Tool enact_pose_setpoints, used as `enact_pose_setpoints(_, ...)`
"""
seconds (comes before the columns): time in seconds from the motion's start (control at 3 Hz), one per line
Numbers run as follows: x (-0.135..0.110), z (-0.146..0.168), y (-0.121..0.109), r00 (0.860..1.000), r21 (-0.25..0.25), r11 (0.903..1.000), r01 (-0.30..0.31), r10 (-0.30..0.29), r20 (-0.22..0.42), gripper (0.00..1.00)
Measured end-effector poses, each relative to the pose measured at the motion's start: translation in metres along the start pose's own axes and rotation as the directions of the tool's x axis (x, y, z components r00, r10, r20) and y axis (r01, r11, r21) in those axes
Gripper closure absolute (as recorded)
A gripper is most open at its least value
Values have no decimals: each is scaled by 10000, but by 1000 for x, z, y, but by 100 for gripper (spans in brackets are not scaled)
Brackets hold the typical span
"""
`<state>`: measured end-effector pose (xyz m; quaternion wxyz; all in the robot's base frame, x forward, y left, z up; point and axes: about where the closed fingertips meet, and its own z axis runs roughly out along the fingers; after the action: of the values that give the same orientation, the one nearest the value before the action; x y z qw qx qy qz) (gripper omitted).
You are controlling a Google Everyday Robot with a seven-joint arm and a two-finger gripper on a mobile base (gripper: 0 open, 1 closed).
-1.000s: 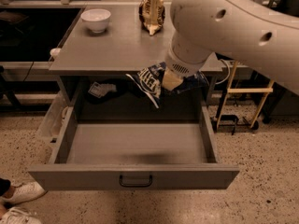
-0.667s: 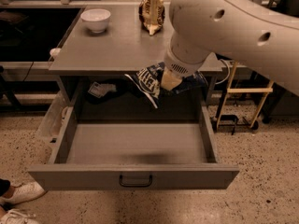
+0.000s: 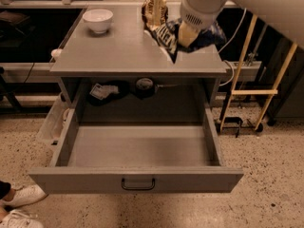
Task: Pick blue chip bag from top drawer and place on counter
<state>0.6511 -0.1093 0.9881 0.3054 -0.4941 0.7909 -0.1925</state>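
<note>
The robot's pale arm [image 3: 247, 4] reaches in from the upper right, and its gripper [image 3: 186, 36] hangs over the right side of the counter [image 3: 118, 46], about midway between the back and front edges. We see its cream-coloured fingers [image 3: 189, 32] clamped on the blue chip bag [image 3: 166, 36], whose crumpled dark foil with white lettering bunches around them on both sides. The bag's lowest corner points down toward the front-right part of the worktop; we cannot tell whether it touches the surface.

Just behind the bag, near the back edge and right of centre, a brown-and-cream bag [image 3: 154, 8] stands upright. A white bowl [image 3: 98, 20] sits near the back-left corner, well apart from both bags.

Below the front edge of the worktop, the top drawer [image 3: 71, 179] is pulled fully out, its grey floor bare, and the dark bar handle [image 3: 138, 184] is centred on its front panel. In the shadowed cavity under the counter we make out a dark round item [image 3: 145, 85] and, to its left, a dark shape with a pale patch [image 3: 102, 91]; neither is clear enough for us to name.

A wooden frame [image 3: 256, 80] stands on the speckled floor past the counter's right edge, and white shoes [image 3: 19, 208] show at the lower left.
</note>
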Motion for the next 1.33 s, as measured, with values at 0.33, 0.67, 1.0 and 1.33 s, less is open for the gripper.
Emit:
enact_pose_setpoints(0.33,5,5,-58,9964,532,9968,-603,633,-561,100)
enact_pose_setpoints(0.67,19,25,-101,9863,689,9899,-1241,1306,-1003,100)
enact_pose_setpoints(1.0,39,61,-122,9750,307,9836,-1778,1803,-1298,100)
enact_pose_setpoints(1.33,52,97,-123,9700,-523,9730,-2247,2183,-1065,100)
